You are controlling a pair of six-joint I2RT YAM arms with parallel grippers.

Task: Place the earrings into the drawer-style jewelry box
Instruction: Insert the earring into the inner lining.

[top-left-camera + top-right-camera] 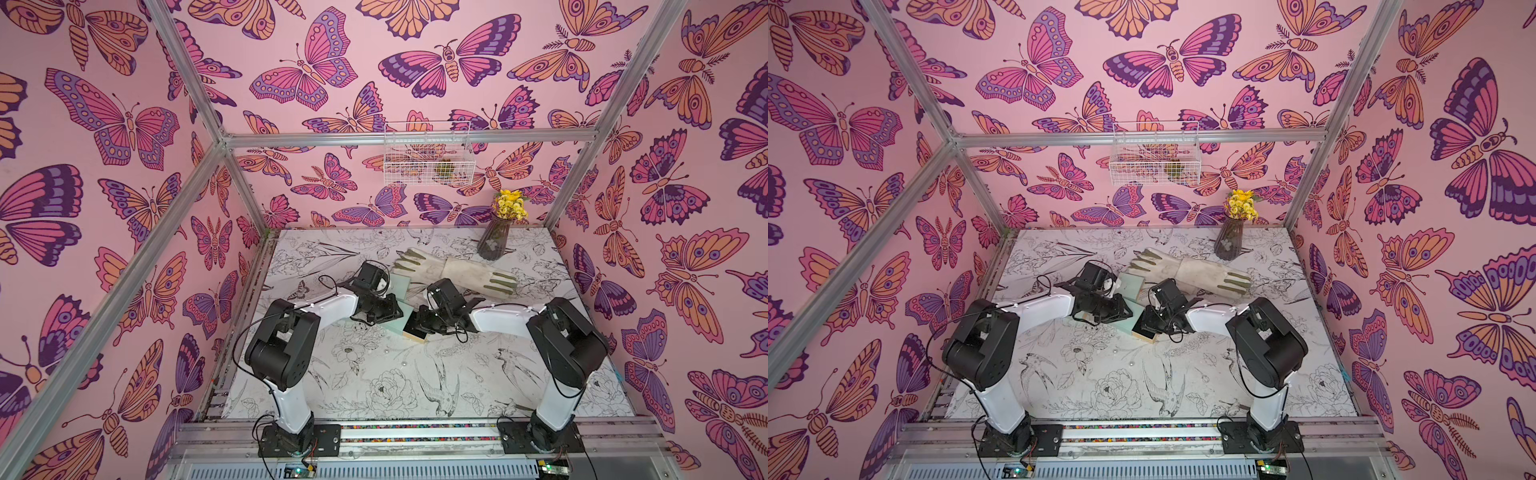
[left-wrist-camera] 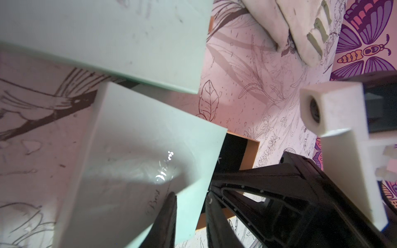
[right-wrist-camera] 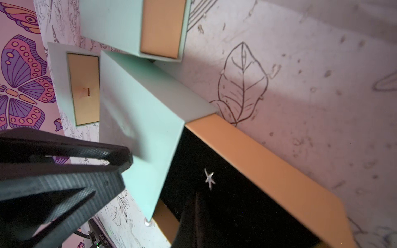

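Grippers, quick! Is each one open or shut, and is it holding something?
Left gripper: shut on the mint box sleeve.
Right gripper: shut over the open drawer, near the star earring; nothing visibly held.

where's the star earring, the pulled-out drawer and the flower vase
star earring [image 3: 209, 178]: right wrist view, middle of the silver star
drawer [image 3: 268, 167]: right wrist view, on its tan rim
vase [image 1: 494, 239]: in a top view, on its dark ribbed body
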